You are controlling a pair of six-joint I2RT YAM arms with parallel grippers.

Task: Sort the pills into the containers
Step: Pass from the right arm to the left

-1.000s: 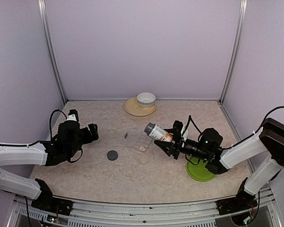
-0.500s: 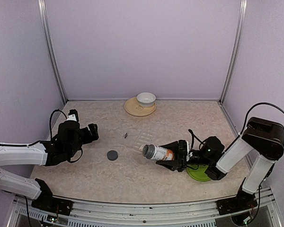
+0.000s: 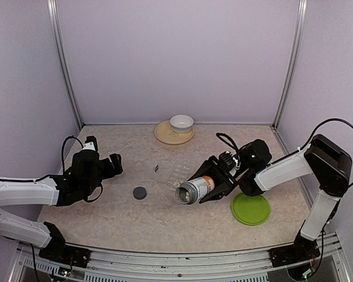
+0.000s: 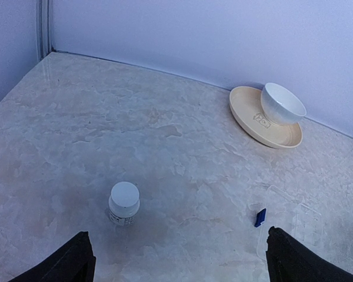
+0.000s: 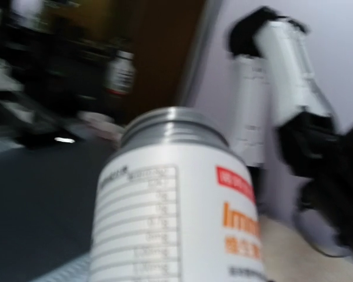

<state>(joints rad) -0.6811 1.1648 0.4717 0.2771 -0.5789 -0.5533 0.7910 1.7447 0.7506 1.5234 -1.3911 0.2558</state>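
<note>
- right gripper (image 3: pixel 214 180) is pinching the pill bottle (image 3: pixel 194 189), which is tipped sideways with its open mouth pointing near-left
- pill box (image 3: pixel 175 172) sits just far-left of that mouth, so the right arm's closer
- left gripper (image 3: pixel 113 164) is spread wide, well off to the left
- pills are visible inside the bottle's mouth

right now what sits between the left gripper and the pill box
A small blue piece, lying close to the pill box; the top view shows it.
</note>
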